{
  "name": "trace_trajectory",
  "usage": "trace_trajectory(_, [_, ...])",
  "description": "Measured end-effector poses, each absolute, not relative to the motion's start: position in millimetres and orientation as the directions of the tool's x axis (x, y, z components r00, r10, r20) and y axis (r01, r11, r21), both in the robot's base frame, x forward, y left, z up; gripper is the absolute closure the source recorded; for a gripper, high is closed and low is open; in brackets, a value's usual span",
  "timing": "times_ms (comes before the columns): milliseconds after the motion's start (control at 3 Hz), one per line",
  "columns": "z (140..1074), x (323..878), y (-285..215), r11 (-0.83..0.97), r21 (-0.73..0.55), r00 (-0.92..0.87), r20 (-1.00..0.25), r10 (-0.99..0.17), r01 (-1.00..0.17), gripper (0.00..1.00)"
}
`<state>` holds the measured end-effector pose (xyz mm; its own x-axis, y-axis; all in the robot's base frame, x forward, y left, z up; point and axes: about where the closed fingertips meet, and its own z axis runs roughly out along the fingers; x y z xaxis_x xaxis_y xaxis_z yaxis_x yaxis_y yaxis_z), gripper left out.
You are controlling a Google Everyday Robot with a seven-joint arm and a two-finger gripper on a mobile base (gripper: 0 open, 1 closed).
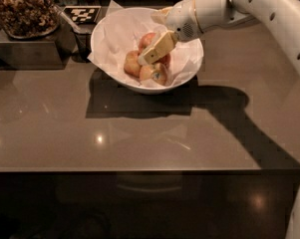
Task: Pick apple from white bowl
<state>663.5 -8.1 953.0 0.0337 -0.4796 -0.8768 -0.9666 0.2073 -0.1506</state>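
Note:
The white bowl (185,78), lined with crinkled white paper, stands at the back middle of the brown counter. It holds several apples. The red apple (147,40) lies at the back of the pile. A paler apple (131,64) and another one (152,74) lie in front, and a smaller red apple (165,60) is to the right. My gripper (145,59) reaches from the right down into the bowl. It lies across the front of the red apple, its tip among the apples. The white arm (249,9) comes in from the upper right.
A tray of brown nuts (21,8) sits on a metal box (30,51) at the back left. A black-and-white marker tag (82,14) lies to the left of the bowl, at the back. The counter's front edge (139,170) runs across the lower middle.

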Motion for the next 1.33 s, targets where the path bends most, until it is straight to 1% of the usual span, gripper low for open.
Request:
trace_trajectory(333, [939,669,-2,0.201,-0.128,0.015,-0.875,-0.483,-0.971,0.0])
trace_trajectory(667, [925,677,-8,0.195,-0.124,0.005,-0.854,-0.52,-0.973,0.0])
trace_trajectory(1000, [915,685,-22,0.204,-0.117,-0.013,-0.839,-0.545,-0.972,0.16])
trace_trajectory(1333, [904,686,-29,0.22,-0.101,-0.032,-0.848,-0.529,-0.97,0.4])
